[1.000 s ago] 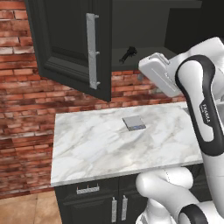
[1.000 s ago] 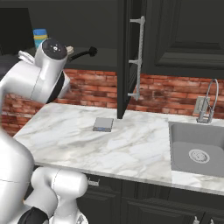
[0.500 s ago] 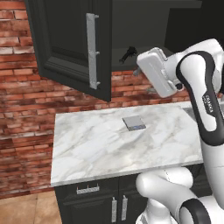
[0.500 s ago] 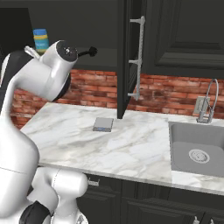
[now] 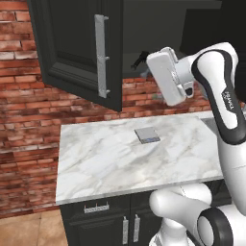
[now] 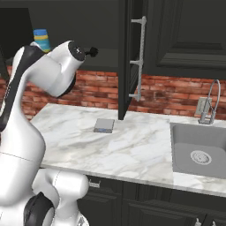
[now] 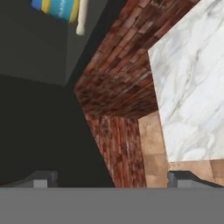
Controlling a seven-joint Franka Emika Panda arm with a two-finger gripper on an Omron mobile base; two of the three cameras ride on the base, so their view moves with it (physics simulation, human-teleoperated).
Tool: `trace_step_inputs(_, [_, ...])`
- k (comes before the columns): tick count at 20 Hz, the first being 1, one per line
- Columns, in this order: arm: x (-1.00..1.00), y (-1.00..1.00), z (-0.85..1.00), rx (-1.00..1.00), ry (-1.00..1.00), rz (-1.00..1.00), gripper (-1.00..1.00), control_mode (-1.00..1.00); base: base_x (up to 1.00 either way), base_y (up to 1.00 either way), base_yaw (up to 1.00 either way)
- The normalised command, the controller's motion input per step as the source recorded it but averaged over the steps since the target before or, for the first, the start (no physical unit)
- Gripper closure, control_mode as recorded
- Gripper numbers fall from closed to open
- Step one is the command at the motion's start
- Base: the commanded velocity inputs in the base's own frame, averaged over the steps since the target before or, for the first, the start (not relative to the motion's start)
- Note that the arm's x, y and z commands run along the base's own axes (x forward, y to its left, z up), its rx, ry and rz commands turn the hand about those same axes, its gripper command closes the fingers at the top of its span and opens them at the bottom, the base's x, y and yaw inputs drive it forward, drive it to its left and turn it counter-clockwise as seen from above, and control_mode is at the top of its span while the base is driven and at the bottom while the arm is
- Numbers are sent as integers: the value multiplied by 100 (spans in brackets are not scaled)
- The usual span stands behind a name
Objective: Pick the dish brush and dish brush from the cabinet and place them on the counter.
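Observation:
The black dish brush (image 5: 140, 59) (image 6: 91, 52) lies on the dark shelf of the open cabinet (image 5: 72, 48), just left of my white hand (image 5: 166, 78). In the hand view my gripper (image 7: 114, 180) is open with nothing between its fingertips (image 7: 41, 179). It looks along the dark cabinet side and the brick wall. The cream handle of the other dish brush (image 7: 81, 18) shows at the top of that view, far from the fingertips. The white marble counter (image 5: 105, 163) (image 6: 132, 150) (image 7: 192, 78) lies below.
A flat grey square pad (image 5: 147, 135) (image 6: 104, 125) lies on the counter. A blue and yellow striped thing (image 6: 42, 39) (image 7: 57, 8) sits on the shelf by the cream brush. The cabinet door with its silver handle (image 5: 101, 55) (image 6: 139, 57) hangs open. A sink (image 6: 198, 154) and tap (image 6: 212, 101) are at the right.
My hand has moved a little left and up toward the cabinet opening and the black brush. The jaws have stayed open. The brushes and pad have not moved.

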Motion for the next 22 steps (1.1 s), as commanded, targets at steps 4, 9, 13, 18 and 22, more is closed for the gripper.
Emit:
trace_step_inputs(4, [6, 17, 0, 7, 10, 5, -100, -100, 0, 0, 0])
trace_step_inputs(9, [-1, 15, 0, 10, 11, 6, -100, -100, 0, 0, 0])
trace_step_inputs(13, [-6, 32, 0, 7, 11, 4, -100, -100, 0, 0, 0])
trace_step_inputs(18, [-2, 32, -1, 7, 12, 5, -100, -100, 0, 0, 0])
trace_step_inputs(22, [-4, 32, -4, 6, 11, 5, -100, -100, 0, 0, 0])
